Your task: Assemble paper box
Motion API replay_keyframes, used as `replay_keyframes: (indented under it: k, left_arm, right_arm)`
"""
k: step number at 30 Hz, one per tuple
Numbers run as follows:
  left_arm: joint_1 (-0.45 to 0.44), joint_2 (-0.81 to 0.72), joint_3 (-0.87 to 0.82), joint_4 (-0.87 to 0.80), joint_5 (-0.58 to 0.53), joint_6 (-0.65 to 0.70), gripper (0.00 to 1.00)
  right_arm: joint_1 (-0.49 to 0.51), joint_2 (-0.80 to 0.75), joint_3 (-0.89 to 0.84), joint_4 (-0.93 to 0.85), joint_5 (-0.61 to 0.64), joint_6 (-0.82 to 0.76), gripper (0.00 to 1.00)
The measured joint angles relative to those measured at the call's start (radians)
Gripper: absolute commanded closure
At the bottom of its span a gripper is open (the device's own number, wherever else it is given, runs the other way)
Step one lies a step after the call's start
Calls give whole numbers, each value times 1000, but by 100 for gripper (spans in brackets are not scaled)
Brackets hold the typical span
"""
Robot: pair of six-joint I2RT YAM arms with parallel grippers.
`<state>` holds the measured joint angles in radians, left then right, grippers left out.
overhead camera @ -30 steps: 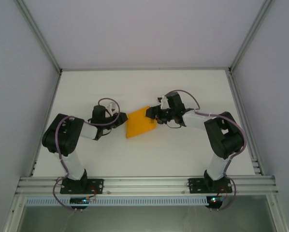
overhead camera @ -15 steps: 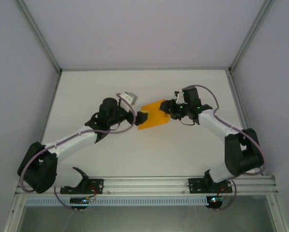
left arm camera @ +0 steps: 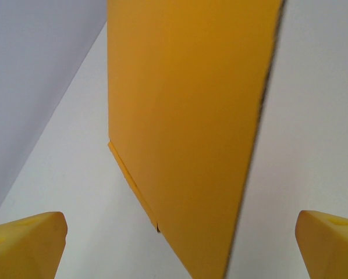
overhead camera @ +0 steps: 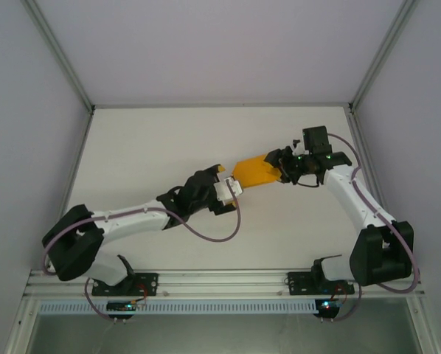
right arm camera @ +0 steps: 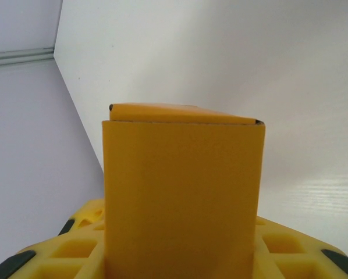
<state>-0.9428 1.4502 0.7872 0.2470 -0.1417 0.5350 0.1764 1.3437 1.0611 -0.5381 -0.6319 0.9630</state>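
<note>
Held item: paper box (overhead camera: pixel 256 171), partly folded, over mid-right of desk (overhead camera: pixel 154 140). Right jaws clenched on its right end. Right wrist view: box (right arm camera: pixel 183 192) runs out between fingers (right arm camera: pixel 69 258), end flap at far edge. Left jaws released, spread wide, empty, at box's left end. Left wrist view: box (left arm camera: pixel 185 128) stands between fingertips (left arm camera: pixel 28 244), untouched.

Likely step: left side takes free end for next fold. Centre card between tips before closing. Grip panel, not crease. Keep right hold firm. Avoid twisting thin card.
</note>
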Motion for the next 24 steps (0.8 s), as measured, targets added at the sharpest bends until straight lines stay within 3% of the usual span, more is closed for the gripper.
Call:
replay_keyframes:
  k: [8,18,24]
  left_arm:
    - [0,31,8,117,-47,44,0]
    - [-2,31,8,185,-112,139,27]
    - [-8,31,8,185,-140,189,40]
  right_arm:
    - [5,0,-8,13,-41,72,60]
    - [37,19,-29,142,-121,164,60]
    - [36,21,-30,171,-144,171,54]
